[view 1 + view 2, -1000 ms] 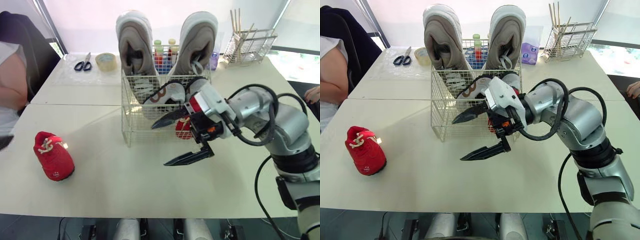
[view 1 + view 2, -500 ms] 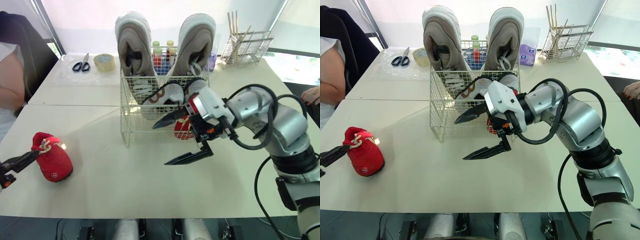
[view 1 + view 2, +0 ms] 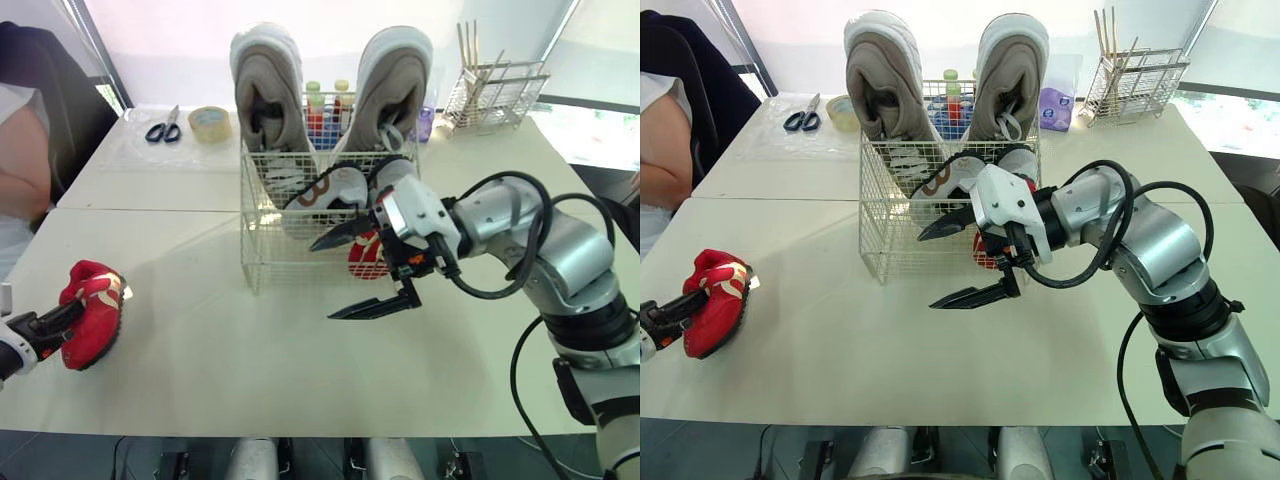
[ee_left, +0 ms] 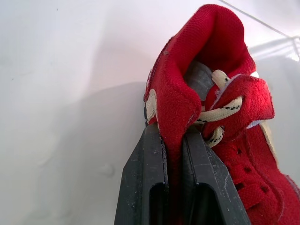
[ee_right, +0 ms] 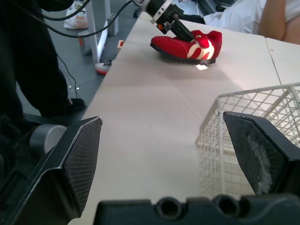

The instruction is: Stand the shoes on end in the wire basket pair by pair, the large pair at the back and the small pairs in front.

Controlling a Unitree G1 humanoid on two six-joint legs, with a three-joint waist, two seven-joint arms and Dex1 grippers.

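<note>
A small red shoe (image 3: 95,310) lies on the white table at the near left, tipped onto its side. My left gripper (image 4: 173,133) is shut on the side of its collar, one finger inside the shoe and one outside. The wire basket (image 3: 262,250) stands mid-table with the large grey pair (image 3: 268,85) upright at its back. A white-and-brown small shoe (image 3: 335,190) and a second red shoe (image 3: 365,255) are in its front part. My right gripper (image 3: 330,280) hangs open and empty just in front of the basket. The right wrist view looks across the table to the red shoe (image 5: 187,44).
Scissors (image 3: 165,130) and a tape roll (image 3: 212,122) lie at the back left. Bottles (image 3: 328,105) stand behind the basket. A wire rack with sticks (image 3: 497,95) is at the back right. A person sits at the table's left edge (image 3: 20,150).
My left gripper came in from the left and shut on the side of the red shoe's collar, and the shoe tipped over toward it. The right gripper has barely moved.
</note>
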